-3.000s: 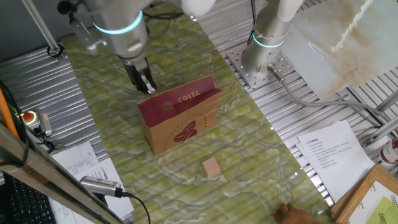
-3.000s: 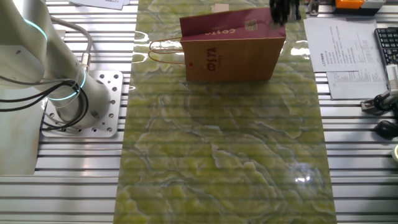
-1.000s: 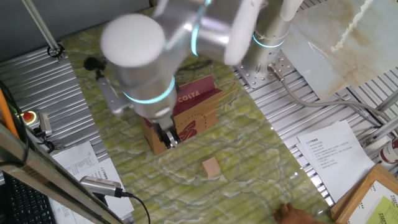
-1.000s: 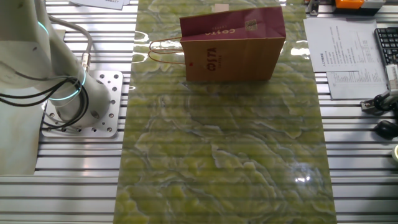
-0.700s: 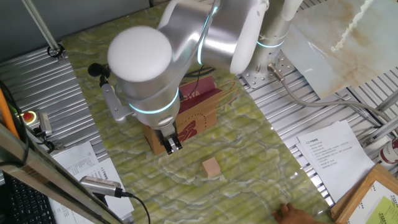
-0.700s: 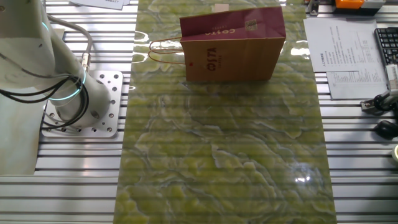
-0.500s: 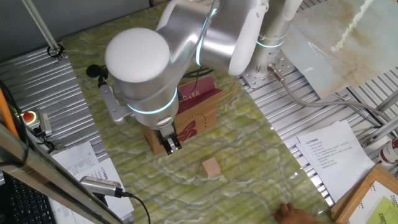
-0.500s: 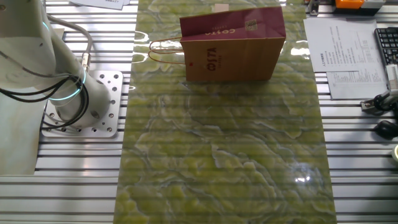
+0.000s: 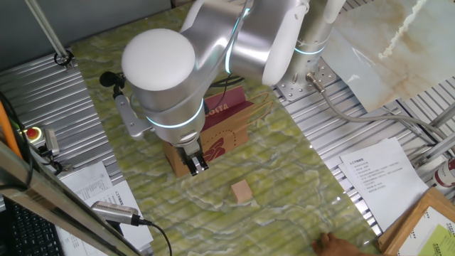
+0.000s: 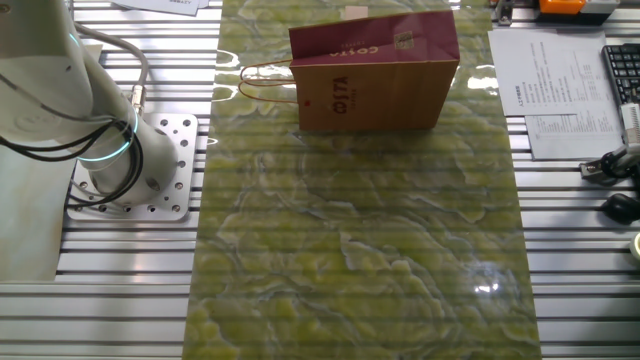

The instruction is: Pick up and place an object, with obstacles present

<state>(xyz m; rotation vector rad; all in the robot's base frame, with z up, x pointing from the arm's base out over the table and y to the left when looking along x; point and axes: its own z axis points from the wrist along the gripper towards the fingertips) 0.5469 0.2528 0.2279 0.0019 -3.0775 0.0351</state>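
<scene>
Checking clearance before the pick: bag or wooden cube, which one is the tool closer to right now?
The brown COSTA paper bag. The tool hangs high in front of the bag, while the tan wooden cube lies apart on the green mat, with bare mat between.

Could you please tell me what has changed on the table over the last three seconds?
The hand swung from behind the paper bag over to its front side and came down only a little near the bag's corner, closer to the wooden cube. It has taken hold of nothing. Bag and cube have not moved.
</scene>
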